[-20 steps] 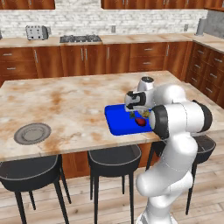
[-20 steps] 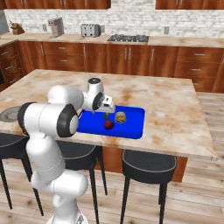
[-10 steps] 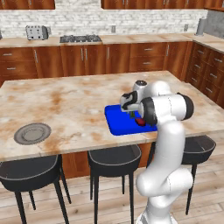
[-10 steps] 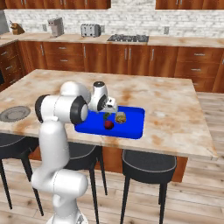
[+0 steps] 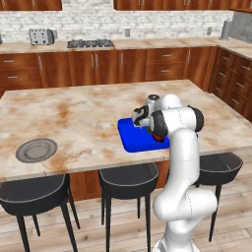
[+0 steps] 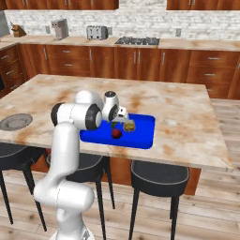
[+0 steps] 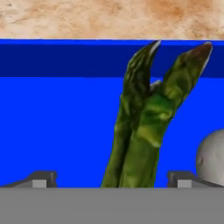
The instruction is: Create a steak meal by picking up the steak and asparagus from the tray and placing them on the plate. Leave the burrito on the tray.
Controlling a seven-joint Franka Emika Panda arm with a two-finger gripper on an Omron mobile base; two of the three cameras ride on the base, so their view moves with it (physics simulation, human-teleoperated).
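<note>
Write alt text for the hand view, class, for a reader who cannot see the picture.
A bundle of green asparagus lies on a bright blue tray, running up from between the two dark fingertips of the open gripper at the bottom. Beyond the tray's far rim is a marbled tan counter, and a pale grey rounded shape that cannot be identified shows at the right edge.

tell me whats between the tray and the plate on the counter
Bare marbled counter: in the left base view nothing stands between the blue tray and the grey plate far off along the near edge.
</note>
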